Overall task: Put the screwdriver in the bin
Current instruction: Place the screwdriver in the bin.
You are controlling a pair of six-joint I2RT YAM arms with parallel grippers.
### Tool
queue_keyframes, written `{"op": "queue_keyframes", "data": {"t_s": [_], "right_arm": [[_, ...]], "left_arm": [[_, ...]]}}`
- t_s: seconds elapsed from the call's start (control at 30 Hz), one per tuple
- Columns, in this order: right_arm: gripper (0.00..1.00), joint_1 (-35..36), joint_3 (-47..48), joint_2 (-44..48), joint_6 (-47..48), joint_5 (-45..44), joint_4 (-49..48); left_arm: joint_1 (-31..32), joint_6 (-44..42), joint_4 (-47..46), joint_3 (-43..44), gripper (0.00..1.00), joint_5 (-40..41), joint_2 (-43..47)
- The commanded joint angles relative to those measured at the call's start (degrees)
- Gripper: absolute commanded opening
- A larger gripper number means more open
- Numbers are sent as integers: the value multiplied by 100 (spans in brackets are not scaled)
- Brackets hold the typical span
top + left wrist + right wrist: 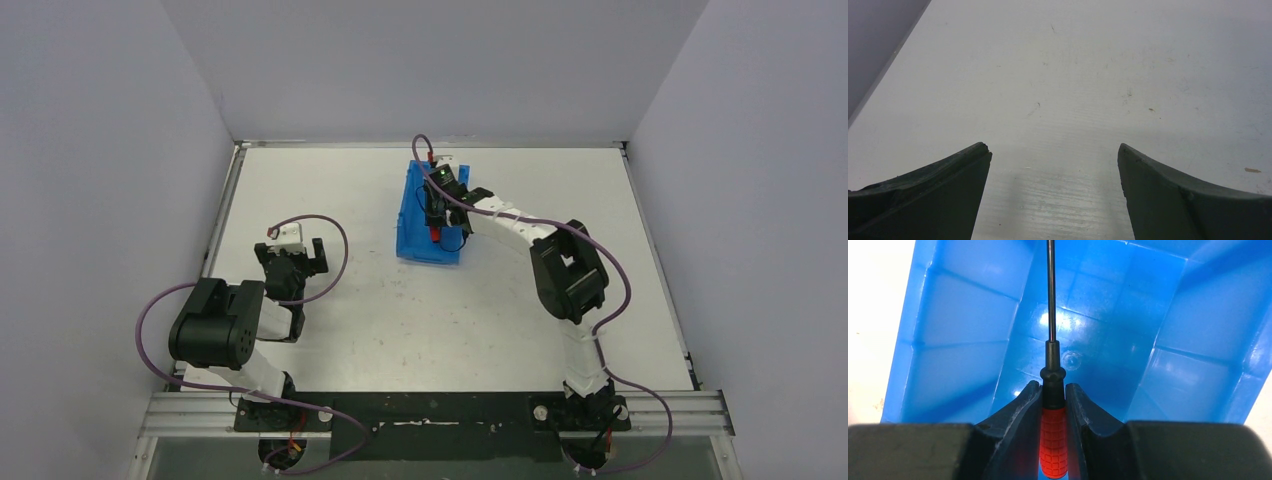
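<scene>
The blue bin (418, 215) stands on the white table near the back centre. My right gripper (437, 212) is over the bin and shut on the screwdriver (1053, 440). In the right wrist view its red handle sits between the black fingers (1018, 412), and the thin dark shaft points ahead into the bin's inside (963, 340). My right gripper's fingertips (1053, 386) clamp the dark collar of the handle. My left gripper (303, 258) is open and empty over bare table at the left; it also shows in the left wrist view (1054, 147).
Grey walls enclose the table on three sides. The table's left edge (883, 75) shows in the left wrist view. The metal rail (430, 410) with both arm bases runs along the near edge.
</scene>
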State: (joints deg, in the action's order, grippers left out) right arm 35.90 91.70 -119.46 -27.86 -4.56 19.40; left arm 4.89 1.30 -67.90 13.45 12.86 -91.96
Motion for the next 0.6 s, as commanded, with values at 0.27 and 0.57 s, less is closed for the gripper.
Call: {"op": "queue_keyframes", "data": {"t_s": [0.27, 0.57], "right_arm": [[11, 240, 401, -115, -36, -635, 482], [10, 365, 841, -209, -73, -691, 648]], "left_arm": [[-23, 68, -154, 105, 97, 6, -24], [-23, 63, -155, 105, 97, 6, -24]]}}
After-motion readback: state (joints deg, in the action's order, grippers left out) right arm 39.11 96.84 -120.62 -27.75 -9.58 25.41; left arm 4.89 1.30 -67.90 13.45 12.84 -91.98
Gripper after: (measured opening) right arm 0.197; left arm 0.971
